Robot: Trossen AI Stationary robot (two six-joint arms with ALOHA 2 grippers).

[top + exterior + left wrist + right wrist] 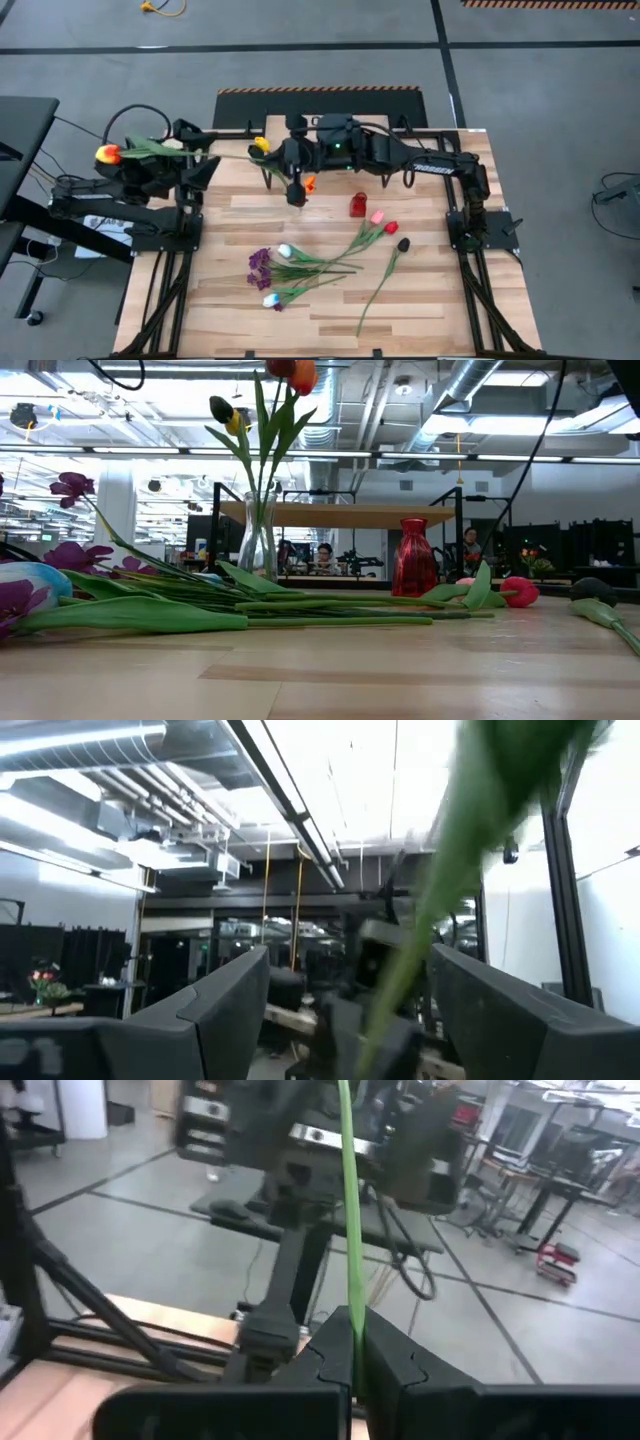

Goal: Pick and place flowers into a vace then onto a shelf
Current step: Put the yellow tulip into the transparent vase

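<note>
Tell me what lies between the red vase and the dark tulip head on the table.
High view: a pink tulip head and a red tulip head lie there.

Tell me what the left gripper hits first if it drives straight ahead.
Probably the right gripper, shut on the tulip stem that runs between the left gripper's open fingers; depth is unclear.

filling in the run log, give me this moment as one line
left gripper: open around tulip stem | right gripper: shut on green stem | clear vase: holds tulips | red vase: empty
</note>
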